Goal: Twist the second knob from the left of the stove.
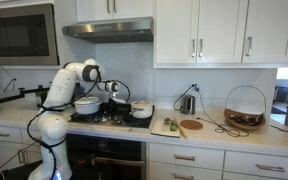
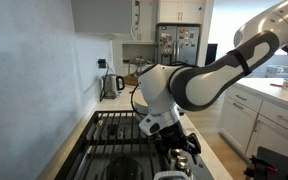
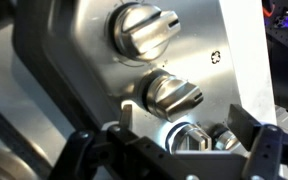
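Checking the wrist view, I find the gripper (image 3: 174,152) with jaws spread wide, its fingers (image 3: 82,155) flanking the nearest knob (image 3: 189,138) on the steel control panel (image 3: 64,60) of the stove (image 1: 109,118), not yet touching. I judge I should confirm it is second from the left, centre it, close squarely, then rotate about its axis

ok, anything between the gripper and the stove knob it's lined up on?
Nothing visible. In the wrist view the open gripper frames a steel knob on the stove panel, and no object lies in the gap. The fingers do not touch it yet.
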You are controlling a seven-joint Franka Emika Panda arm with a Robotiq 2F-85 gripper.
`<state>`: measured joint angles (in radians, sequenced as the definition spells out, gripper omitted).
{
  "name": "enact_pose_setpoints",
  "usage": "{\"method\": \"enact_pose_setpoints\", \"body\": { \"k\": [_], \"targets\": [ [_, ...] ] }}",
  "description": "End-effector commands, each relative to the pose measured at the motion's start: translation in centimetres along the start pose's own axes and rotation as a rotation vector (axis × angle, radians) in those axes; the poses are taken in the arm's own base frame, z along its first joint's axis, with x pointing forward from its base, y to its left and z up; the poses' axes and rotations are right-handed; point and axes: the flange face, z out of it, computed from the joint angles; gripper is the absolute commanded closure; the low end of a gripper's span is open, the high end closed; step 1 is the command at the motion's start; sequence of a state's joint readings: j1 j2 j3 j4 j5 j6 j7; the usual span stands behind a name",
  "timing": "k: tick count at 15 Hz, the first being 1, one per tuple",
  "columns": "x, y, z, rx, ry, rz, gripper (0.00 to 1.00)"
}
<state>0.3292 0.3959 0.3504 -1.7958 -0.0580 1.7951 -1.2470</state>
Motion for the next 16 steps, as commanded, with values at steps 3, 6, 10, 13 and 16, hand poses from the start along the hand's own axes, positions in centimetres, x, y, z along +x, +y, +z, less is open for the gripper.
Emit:
{"method": "enact_pose_setpoints", "body": {
  "k": [3,6,10,13,16],
  "targets": [
    [-0.6,-1.4,-4.6,-0.159,0.031,0.102,0.0],
    [-0.5,-2.2,-6.8,-0.229,0.064,0.145,0.0],
    [-0.4,-3.1,-9.5,-0.346,0.079,0.226,0.0],
    [-1.3,-3.0,-11.9,-0.393,0.09,0.285,0.0],
    [-1.7,-3.7,-13.7,-0.407,0.089,0.306,0.0]
  ]
}}
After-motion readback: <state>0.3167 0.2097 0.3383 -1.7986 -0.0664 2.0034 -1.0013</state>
